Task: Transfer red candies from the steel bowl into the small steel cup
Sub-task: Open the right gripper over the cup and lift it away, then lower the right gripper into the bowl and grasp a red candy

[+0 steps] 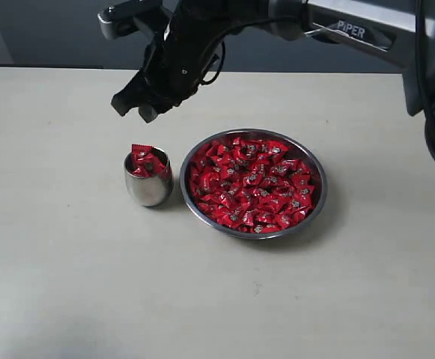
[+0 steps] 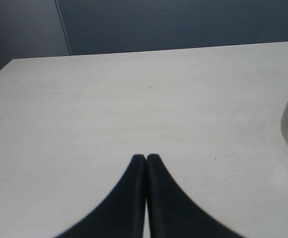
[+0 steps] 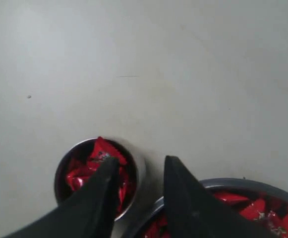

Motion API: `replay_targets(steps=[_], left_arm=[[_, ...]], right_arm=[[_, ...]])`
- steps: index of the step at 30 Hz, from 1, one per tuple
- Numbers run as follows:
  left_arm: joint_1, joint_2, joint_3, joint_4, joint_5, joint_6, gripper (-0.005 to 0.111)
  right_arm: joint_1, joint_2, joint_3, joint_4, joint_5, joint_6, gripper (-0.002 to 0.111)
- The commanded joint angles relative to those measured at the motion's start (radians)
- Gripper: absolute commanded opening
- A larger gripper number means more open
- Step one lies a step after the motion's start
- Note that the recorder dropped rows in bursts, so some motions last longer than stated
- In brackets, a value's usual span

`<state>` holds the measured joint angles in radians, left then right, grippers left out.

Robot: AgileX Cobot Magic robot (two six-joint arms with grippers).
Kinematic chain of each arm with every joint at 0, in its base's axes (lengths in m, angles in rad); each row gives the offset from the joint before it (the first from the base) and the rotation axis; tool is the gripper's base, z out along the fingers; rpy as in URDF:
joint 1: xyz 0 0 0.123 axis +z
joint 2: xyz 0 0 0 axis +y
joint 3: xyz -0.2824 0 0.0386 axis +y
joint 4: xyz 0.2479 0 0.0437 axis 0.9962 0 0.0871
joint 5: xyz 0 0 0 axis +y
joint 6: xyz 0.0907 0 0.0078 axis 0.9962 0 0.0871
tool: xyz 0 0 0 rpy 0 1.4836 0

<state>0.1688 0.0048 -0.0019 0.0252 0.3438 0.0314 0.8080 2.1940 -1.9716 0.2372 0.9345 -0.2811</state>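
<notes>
red candies [image 1: 251, 183] fill the steel bowl [image 1: 323, 196] in a heaped layer, wrappers shiny w/ small silvery marks at centre. a few more sit in the small steel cup [image 1: 148, 188], piled to the brim, one wrapper end poking up above the rim. cup stands upright on the table [image 1: 67, 292] just beside the bowl, on the bowl's left in the ext view. whether the two walls touch i can't tell, the gap looks v. thin. bowl sits about mid-table, slightly right of centre.

right gripper [image 1: 135, 110] hangs in the air above and a bit behind the cup, reaching across from the right side of the ext view, clear of cup & bowl. its jaws are parted, nothing btwn them. right wrist view shows the same: the two dark fingers [image 3: 101, 198] are spread w/ bare table in the gap, the cup under one finger and the bowl rim under the other.

left gripper [image 2: 145, 157] shows only in the left wrist view: jaws pressed together tip to tip, nothing pinched, over bare table. the cup sits at the edge of that view, well apart from the gripper, a red wrapper peeking over its rim.

right arm [image 1: 352, 30] is dark w/ a grey link lettered "piper". table is pale & plain, dark wall [image 1: 37, 30] behind it.
</notes>
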Motion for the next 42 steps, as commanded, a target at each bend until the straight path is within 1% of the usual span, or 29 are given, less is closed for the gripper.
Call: replay_targets(steps=[1, 5, 10, 14, 19, 23, 28, 35, 39, 42], left_arm=[[0.002, -0.005, 0.002, 0.002, -0.010, -0.002, 0.000], [0.002, -0.005, 0.002, 0.002, -0.010, -0.002, 0.000], [0.002, -0.005, 0.002, 0.002, -0.010, -0.002, 0.000], [0.002, -0.005, 0.002, 0.002, -0.010, -0.002, 0.000], [0.002, -0.005, 0.002, 0.002, -0.010, -0.002, 0.000], [0.002, -0.005, 0.002, 0.002, -0.010, -0.002, 0.000], [0.002, -0.005, 0.002, 0.002, -0.010, -0.002, 0.000], [0.002, -0.005, 0.002, 0.002, -0.010, -0.002, 0.000], [0.002, -0.005, 0.002, 0.002, -0.010, -0.002, 0.000], [0.002, -0.005, 0.002, 0.002, -0.010, -0.002, 0.000]], right_arm=[[-0.049, -0.014, -0.001, 0.004, -0.014, 0.030, 0.031], [-0.084, -0.070, 0.086, 0.023, -0.089, 0.031, 0.031], [-0.133, -0.186, 0.294, 0.012, -0.238, 0.031, 0.031], [-0.194, -0.274, 0.473, 0.010, -0.357, 0.031, 0.031], [-0.292, -0.330, 0.625, 0.010, -0.412, 0.085, 0.031], [-0.341, -0.334, 0.671, 0.008, -0.384, 0.096, 0.031], [-0.340, -0.334, 0.681, 0.008, -0.355, 0.094, 0.031], [-0.329, -0.334, 0.681, 0.033, -0.401, 0.090, 0.031], [-0.329, -0.334, 0.681, 0.080, -0.428, 0.027, 0.031], [-0.329, -0.334, 0.681, 0.171, -0.438, -0.052, 0.031]])
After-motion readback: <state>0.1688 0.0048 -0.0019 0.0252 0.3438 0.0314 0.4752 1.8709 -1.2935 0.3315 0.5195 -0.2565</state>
